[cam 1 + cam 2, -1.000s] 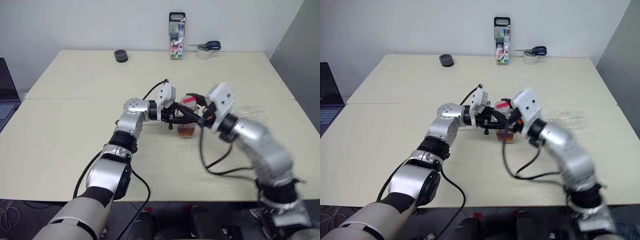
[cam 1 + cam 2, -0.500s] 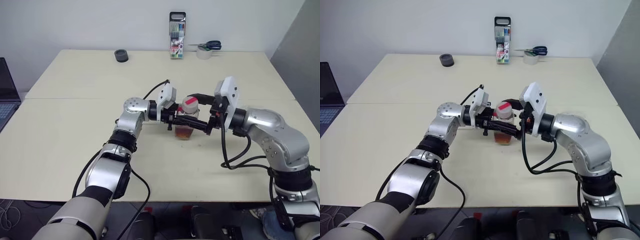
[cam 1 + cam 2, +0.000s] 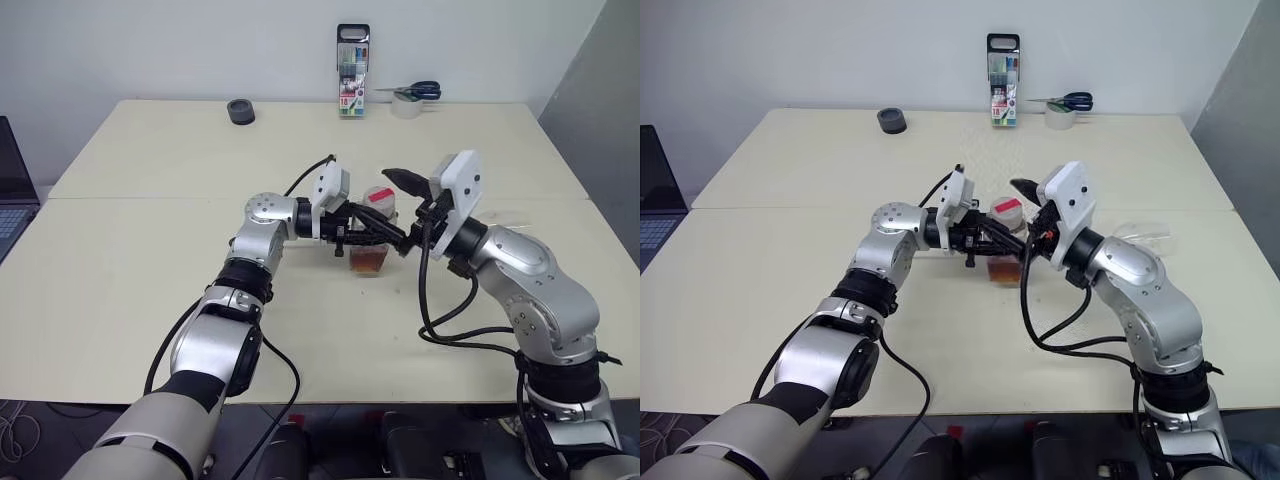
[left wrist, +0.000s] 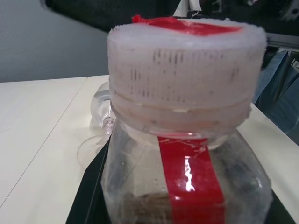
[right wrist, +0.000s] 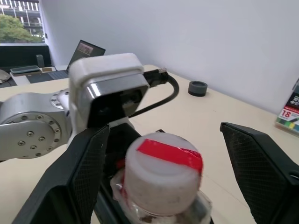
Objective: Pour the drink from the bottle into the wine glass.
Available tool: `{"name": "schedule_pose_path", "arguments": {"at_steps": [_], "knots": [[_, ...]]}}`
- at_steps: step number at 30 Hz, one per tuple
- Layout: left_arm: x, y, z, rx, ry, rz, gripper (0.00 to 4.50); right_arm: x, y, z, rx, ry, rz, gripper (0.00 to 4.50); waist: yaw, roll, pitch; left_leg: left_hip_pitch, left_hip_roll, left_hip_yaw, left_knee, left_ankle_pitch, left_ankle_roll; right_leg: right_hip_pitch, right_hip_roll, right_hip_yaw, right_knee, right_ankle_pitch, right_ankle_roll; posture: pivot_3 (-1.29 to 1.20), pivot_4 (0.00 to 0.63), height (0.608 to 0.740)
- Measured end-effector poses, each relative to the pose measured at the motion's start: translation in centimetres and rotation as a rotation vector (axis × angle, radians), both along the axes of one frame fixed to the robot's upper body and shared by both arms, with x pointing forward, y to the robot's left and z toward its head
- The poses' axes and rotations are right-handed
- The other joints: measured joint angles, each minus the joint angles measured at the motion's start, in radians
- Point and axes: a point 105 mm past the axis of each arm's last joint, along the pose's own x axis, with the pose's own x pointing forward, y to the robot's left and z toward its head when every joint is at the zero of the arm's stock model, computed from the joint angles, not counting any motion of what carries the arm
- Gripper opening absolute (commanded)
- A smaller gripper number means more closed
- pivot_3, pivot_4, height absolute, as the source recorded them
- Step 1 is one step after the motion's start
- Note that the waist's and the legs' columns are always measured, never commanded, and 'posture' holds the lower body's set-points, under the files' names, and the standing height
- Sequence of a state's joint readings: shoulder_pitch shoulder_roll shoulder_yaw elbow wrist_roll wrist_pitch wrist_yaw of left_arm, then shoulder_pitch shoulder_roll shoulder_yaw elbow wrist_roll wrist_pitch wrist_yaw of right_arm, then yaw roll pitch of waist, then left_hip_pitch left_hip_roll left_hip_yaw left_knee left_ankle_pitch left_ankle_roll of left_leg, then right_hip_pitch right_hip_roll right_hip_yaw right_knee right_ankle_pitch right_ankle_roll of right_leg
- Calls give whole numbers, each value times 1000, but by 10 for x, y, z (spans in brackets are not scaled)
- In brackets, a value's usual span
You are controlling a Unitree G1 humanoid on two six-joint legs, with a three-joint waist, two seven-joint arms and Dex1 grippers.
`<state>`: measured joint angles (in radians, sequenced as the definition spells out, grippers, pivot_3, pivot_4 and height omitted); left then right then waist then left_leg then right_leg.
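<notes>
The bottle (image 3: 372, 232) is small, clear and squarish, with a red label strip and a white cap (image 5: 162, 169) taped in red. It stands upright at the table's middle, and my left gripper (image 3: 385, 238) is shut on its body from the left. The reddish-brown drink (image 3: 370, 263) fills its lower part. My right gripper (image 3: 398, 212) is open at cap height, its fingers (image 5: 88, 172) spread on either side of the cap without touching it. The clear wine glass (image 3: 1145, 237) is on the table to the right, behind my right arm, and its stem and foot (image 4: 96, 140) show past the bottle.
A pen case (image 3: 353, 72) stands at the table's far edge, with a tape roll and scissors (image 3: 410, 100) beside it. A black round object (image 3: 241, 111) sits at the far left. A laptop (image 3: 12, 190) lies off the table's left edge.
My right gripper opened wide away from the cap, and its wrist swung. The left gripper and the bottle stayed where they were.
</notes>
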<state>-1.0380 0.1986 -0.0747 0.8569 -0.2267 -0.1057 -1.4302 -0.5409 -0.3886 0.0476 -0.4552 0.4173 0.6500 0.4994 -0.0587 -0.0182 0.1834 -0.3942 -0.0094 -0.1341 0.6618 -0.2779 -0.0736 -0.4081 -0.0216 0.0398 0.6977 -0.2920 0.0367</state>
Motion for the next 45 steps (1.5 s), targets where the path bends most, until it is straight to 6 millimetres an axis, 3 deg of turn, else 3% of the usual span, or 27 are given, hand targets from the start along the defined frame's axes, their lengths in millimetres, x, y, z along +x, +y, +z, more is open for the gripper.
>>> {"name": "schedule_pose_path", "arguments": {"at_steps": [12, 20, 30, 45], "knots": [[0, 1, -1, 4, 15, 5, 1672, -3, -14, 0, -37, -24, -16, 4016, 0, 0, 0, 0, 0, 0, 0, 0, 0, 0, 0, 0, 0, 0, 0, 0, 150, 740], [0, 1, -1, 4, 14, 5, 1672, -12, -1, -3, -32, -7, 43, 4016, 0, 0, 0, 0, 0, 0, 0, 0, 0, 0, 0, 0, 0, 0, 0, 0, 150, 740], [-1, 0, 1, 3, 0, -1, 1672, 1, 1, -7, -49, -10, -22, 4016, 0, 0, 0, 0, 0, 0, 0, 0, 0, 0, 0, 0, 0, 0, 0, 0, 150, 740], [-4, -2, -4, 20, 0, -13, 1671, -2, -11, -10, -30, 10, -48, 4016, 0, 0, 0, 0, 0, 0, 0, 0, 0, 0, 0, 0, 0, 0, 0, 0, 150, 740]]}}
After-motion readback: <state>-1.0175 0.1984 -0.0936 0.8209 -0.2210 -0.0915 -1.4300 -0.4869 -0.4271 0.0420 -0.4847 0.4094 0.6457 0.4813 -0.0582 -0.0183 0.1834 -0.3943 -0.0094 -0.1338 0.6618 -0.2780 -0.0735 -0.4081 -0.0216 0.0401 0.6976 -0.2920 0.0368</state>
